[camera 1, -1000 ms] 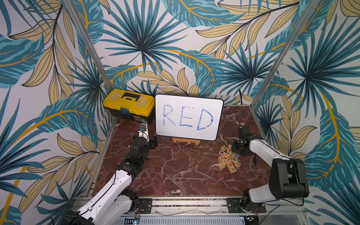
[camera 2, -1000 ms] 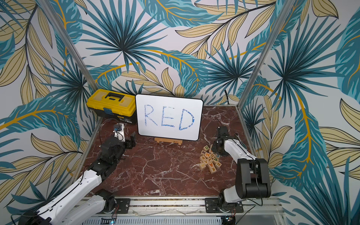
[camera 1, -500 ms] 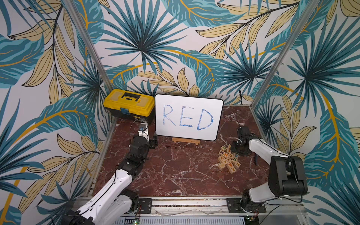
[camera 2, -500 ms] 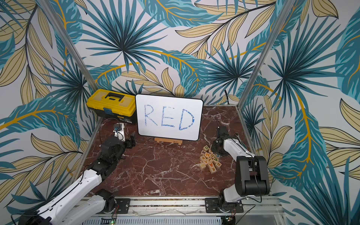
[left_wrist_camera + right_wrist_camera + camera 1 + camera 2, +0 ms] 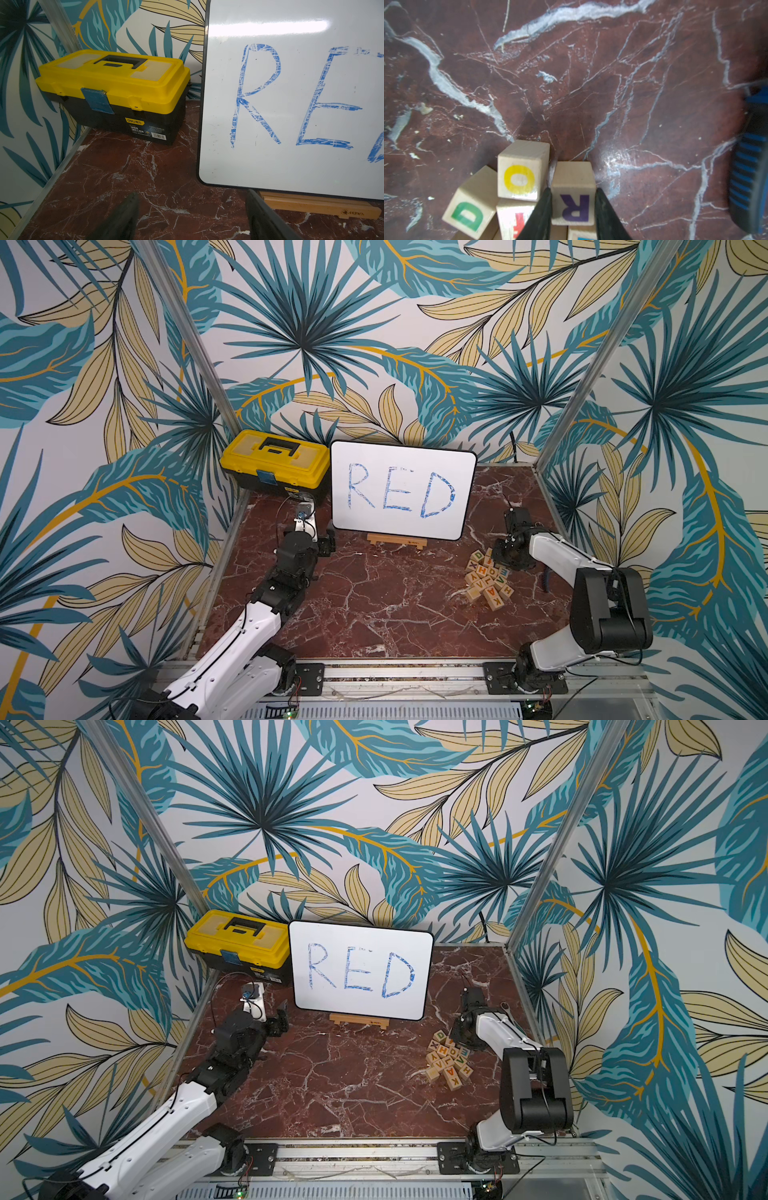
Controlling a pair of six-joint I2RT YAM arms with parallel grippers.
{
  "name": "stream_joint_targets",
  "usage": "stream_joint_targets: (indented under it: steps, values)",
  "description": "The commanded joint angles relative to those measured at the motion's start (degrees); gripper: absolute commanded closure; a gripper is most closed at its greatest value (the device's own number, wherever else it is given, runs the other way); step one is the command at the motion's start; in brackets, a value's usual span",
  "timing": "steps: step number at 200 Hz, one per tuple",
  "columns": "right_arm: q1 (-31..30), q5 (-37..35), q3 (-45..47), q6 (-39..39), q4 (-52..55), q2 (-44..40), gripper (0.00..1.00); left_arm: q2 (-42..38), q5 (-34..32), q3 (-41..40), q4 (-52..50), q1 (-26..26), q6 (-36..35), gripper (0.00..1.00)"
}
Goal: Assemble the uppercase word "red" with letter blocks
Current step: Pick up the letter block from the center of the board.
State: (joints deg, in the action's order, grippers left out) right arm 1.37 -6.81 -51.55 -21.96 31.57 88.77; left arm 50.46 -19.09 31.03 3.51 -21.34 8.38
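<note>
Grip on R block (image 5: 574, 199): right fingers (image 5: 542, 216) narrow, pressed to both side faces, block between the tips, resting in pile (image 5: 486, 585). Risk on lift: O block (image 5: 520, 174) just outside one finger, likely dragged or toppled; shallow tip hold, possible slip. Idle: left fingers (image 5: 124, 220) apart, empty.

The counter (image 5: 633, 83) looks like polished red-brown marble, glossy, with pale veins. The R block (image 5: 572, 176) is pale, smooth, bare wood. The toolbox (image 5: 116, 83) is shiny yellow plastic, and the whiteboard (image 5: 291, 166) gleams smooth and glossy.
</note>
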Motion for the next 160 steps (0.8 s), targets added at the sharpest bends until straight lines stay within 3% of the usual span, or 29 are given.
stream_joint_targets:
  steps: [1,102,133,160]
  values:
    - [0.14,-1.06,-0.79,0.2,0.83,0.44,0.67,-1.19,-0.55,2.55,-1.0,-0.24,-0.25,0.2]
    - [-0.76,-2.01,-5.51,1.21,12.0,-10.74,0.71,-1.91,-0.33,2.37,-1.46,-0.26,0.77,0.2]
    - [-5.49,-2.53,-8.1,0.94,17.79,-12.99,0.71,-2.33,-0.42,2.17,-1.57,-0.2,0.89,0.2]
    - [-13.63,-3.72,-9.91,-1.96,21.12,-14.53,0.71,-2.17,-0.81,1.84,-1.53,-0.2,1.4,0.2]
